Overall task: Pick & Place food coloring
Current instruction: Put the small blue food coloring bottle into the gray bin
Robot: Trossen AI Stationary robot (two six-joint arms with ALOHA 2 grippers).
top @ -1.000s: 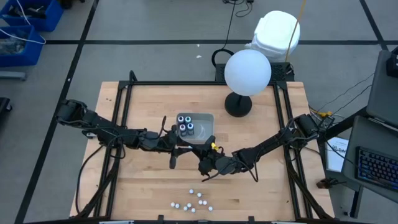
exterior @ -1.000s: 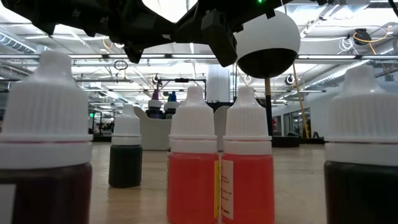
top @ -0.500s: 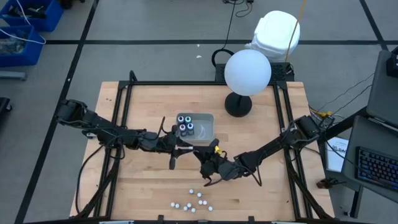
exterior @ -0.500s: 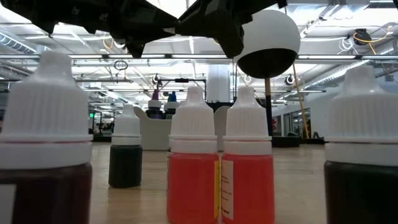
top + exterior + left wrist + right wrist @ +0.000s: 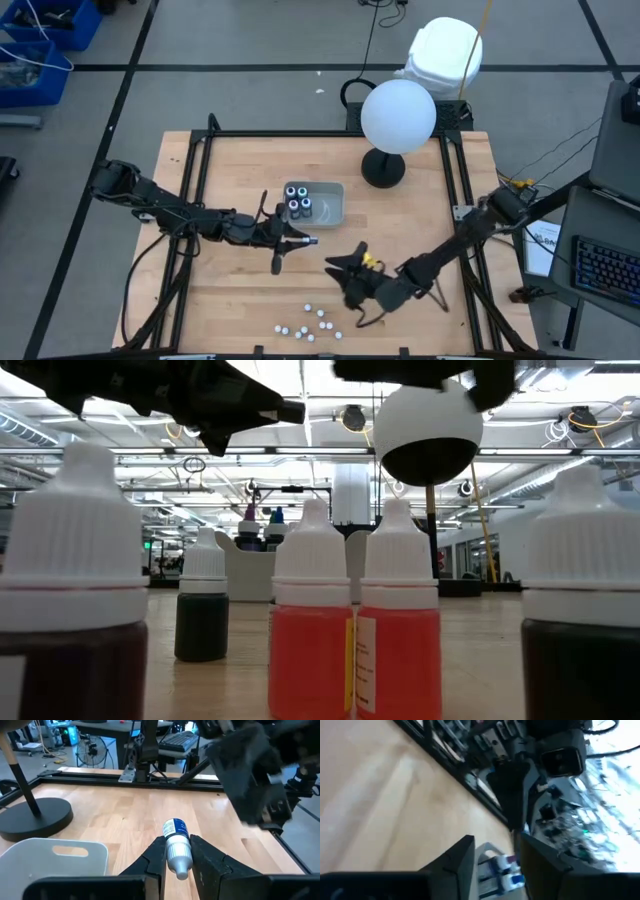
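Nearest the table's front edge, a loose cluster of tiny white-capped food coloring bottles (image 5: 308, 324) stands on the pale wooden table (image 5: 230, 300); at table height two of them show orange-red liquid (image 5: 310, 610) side by side, with darker ones at either side and one dark bottle (image 5: 203, 600) farther back. Just behind that cluster the right gripper (image 5: 340, 272) hangs above bare wood, its dark arm bent low and reaching in from the table's right edge; its two fingers stand apart and nothing is seen between them, though its wrist view is too blurred to read more than the fingers and some bottles beyond. Farther back, near the table's middle, the left gripper (image 5: 300, 241) points toward the right, its arm stretched nearly flat from the left edge, and its fingers are closed on a small white-capped bottle with a blue-and-white label (image 5: 176, 844), held lying lengthwise. Just beyond it sits the shallow grey plastic tray (image 5: 332, 208), with several dark, teal-ringed bottles (image 5: 298, 200) grouped in its left part. Behind the tray stands a large white globe on a black round stand (image 5: 397, 117), which blocks part of the table's back rim.
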